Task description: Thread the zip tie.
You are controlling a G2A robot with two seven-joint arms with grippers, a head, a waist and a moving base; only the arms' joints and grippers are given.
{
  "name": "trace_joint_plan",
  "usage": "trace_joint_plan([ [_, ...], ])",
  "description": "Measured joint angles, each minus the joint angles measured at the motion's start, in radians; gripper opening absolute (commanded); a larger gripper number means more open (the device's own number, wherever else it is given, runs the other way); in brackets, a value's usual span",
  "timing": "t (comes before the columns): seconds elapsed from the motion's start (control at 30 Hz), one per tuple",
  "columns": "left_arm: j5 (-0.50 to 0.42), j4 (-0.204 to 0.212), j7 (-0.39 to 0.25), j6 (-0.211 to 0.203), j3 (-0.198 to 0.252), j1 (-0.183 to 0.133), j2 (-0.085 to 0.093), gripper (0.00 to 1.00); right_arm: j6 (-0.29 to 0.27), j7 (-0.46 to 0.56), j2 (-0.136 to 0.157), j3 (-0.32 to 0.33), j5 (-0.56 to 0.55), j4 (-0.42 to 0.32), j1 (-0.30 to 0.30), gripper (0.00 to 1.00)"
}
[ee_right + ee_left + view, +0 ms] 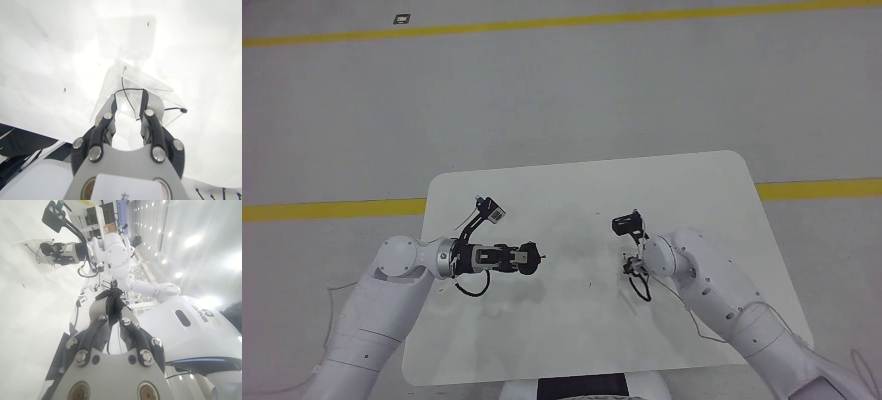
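My right claw (128, 98) hangs spread over a clear plastic box (162, 91) that stands on the white table (47, 56). Its fingers (144, 100) are apart, one to each side of the box's upper edge, pinching nothing. A black zip tie (122, 81) runs from its head near the box's far corner back toward my palm, passing between the fingertips. A second zip tie (174, 109) shows its head at another corner of the box. A thin black strap crosses the first tie just ahead of the fingertips, though I cannot tell which tie it belongs to. My left claw (113, 294) is pressed together, its tips wrapped in black material. A thin black strand (120, 332) runs down between its fingers, and I cannot tell whether that is a zip tie. From above, the left claw (530, 257) lies level over the middle of the table and points across at the right claw (630, 265) — the two are well apart, with bare tabletop between them.
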Motion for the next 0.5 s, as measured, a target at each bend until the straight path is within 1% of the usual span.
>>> trace_joint_plan([
  [0.03, 0.000, 0.000, 0.000, 0.000, 0.000, 0.000, 0.000, 0.00, 0.001, 0.001, -0.001, -0.002, 0.000, 0.002, 0.002, 0.23],
  [0.07, 0.000, 0.000, 0.000, 0.000, 0.000, 0.000, 0.000, 0.00, 0.001, 0.001, -0.002, -0.003, -0.001, 0.004, 0.003, 0.15],
  [0.13, 0.000, 0.000, 0.000, 0.000, 0.000, 0.000, 0.000, 0.00, 0.003, 0.003, -0.004, -0.005, -0.002, 0.008, 0.006, 0.11],
  [0.2, 0.000, 0.000, 0.000, 0.000, 0.000, 0.000, 0.000, 0.00, 0.004, 0.005, -0.005, -0.006, -0.003, 0.011, 0.007, 0.04],
  [0.3, 0.000, 0.000, 0.000, 0.000, 0.000, 0.000, 0.000, 0.00, 0.008, 0.005, -0.007, -0.006, -0.008, 0.011, 0.007, 0.00],
  [0.5, 0.000, 0.000, 0.000, 0.000, 0.000, 0.000, 0.000, 0.00, 0.013, 0.003, -0.007, 0.004, -0.017, -0.008, -0.002, 0.00],
])
